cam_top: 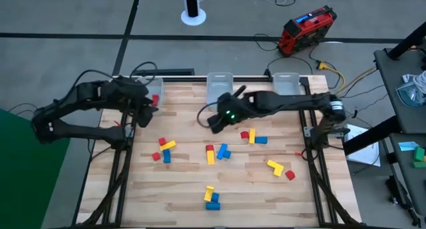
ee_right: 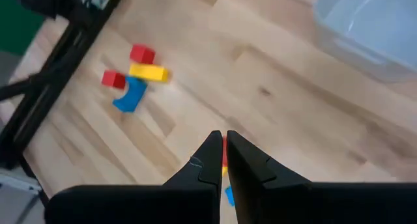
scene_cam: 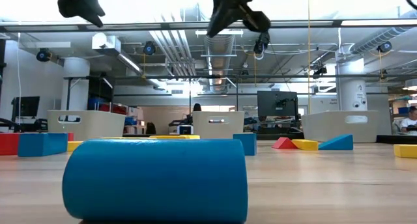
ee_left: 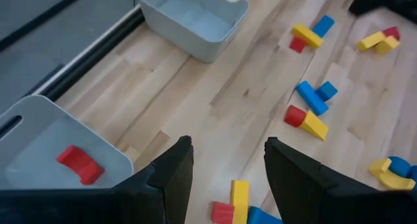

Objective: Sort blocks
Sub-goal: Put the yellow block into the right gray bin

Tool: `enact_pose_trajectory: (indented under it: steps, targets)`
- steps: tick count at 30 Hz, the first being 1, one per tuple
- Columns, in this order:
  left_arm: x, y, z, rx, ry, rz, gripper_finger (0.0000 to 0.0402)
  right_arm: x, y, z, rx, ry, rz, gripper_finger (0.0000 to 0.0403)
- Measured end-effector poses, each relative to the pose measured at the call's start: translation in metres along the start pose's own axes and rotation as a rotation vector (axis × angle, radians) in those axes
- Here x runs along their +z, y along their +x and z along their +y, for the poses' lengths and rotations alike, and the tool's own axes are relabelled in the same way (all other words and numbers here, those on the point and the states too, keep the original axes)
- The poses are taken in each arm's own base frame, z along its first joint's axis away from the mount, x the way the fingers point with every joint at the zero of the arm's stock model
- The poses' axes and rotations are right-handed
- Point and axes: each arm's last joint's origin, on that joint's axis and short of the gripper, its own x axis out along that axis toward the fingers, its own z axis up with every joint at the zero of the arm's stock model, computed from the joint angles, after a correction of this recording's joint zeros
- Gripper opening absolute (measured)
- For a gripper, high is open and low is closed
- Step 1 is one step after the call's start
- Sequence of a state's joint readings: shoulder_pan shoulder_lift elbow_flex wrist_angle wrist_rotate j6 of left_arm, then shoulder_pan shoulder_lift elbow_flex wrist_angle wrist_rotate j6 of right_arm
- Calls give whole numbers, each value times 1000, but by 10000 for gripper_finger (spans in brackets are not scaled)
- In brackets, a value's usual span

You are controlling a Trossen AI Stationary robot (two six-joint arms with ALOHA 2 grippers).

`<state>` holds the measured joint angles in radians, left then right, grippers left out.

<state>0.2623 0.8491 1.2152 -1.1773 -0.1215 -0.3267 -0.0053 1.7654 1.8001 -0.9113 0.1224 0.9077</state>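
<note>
Three clear bins stand along the far edge of the wooden table, at the top of the high view: the left bin, the middle bin and the right bin. Beyond the table lie grey floor, a white post base at top centre, and a red and black case with yellow cables at upper right. A dark bench crowds the right edge of the frame.

The left arm reaches in from the left, its left tool hovering just below the left bin, fingers spread apart with nothing between them. One red block lies inside that left bin. The right arm stretches across from the right edge, and its right tool hangs below the middle bin, fingers pressed together; nothing shows between them.

The blocks are scattered over the middle and lower part of the table: a red, yellow and blue cluster at left, one in the centre, one just right of the right tool, a yellow L-shape with a red cube at lower right, and a yellow and blue pile near the bottom edge. In the low view a blue block sits close to the lens and blocks much of the table.
</note>
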Motion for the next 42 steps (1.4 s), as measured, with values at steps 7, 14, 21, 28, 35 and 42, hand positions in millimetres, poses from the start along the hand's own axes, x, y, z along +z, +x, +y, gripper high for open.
enact_pose_trajectory:
  steps: [7, 14, 21, 28, 35, 42]
  targets:
    - [-6, -13, 4, -15, 21, -49, 166, -13, 34, 30, -71, -66, 172, 15]
    - [-9, -18, 5, -19, 20, -61, 166, -33, 62, 46, -125, -88, 334, 98]
    - [-9, -18, 5, -19, 22, -62, 166, -56, 96, 52, -198, -27, 381, 222]
    - [-9, -18, 5, -17, 31, -61, 166, -74, 129, 50, -269, 37, 409, 285]
    - [-9, -18, 5, -15, 33, -62, 166, -79, 155, 47, -281, 90, 401, 296]
    - [-9, -18, 6, 17, 43, -73, 166, -85, 177, 42, -308, 117, 406, 284]
